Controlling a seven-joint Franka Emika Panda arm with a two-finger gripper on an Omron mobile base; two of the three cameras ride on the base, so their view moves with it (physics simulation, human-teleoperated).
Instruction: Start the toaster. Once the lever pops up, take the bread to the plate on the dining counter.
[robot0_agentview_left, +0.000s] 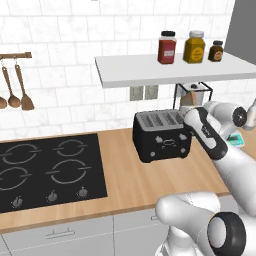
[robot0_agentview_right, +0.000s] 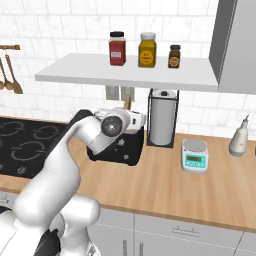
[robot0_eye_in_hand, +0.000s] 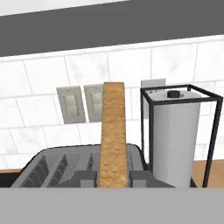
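The black four-slot toaster (robot0_agentview_left: 160, 137) (robot0_agentview_right: 117, 147) (robot0_eye_in_hand: 65, 168) stands on the wood wall counter, under the shelf. My gripper (robot0_agentview_left: 191, 111) (robot0_agentview_right: 131, 116) (robot0_eye_in_hand: 113, 178) hovers over its right end, shut on the bread (robot0_eye_in_hand: 113, 131). The slice is upright and seen edge-on, a light-brown strip between my fingertips (robot0_eye_in_hand: 85, 178). A tan corner of the bread (robot0_agentview_left: 188, 100) (robot0_agentview_right: 127, 104) pokes up above the hand. Its lower edge is hidden, so I cannot tell whether it is clear of the slot. The plate and the dining counter are out of view.
A paper-towel roll in a black wire holder (robot0_agentview_left: 196, 91) (robot0_agentview_right: 162, 117) (robot0_eye_in_hand: 175, 140) stands just right of the toaster. The white shelf (robot0_agentview_left: 175, 70) (robot0_agentview_right: 125, 72) with three jars hangs close above. A kitchen scale (robot0_agentview_right: 195, 156), a soap bottle (robot0_agentview_right: 239, 136) and the cooktop (robot0_agentview_left: 50, 170) flank them.
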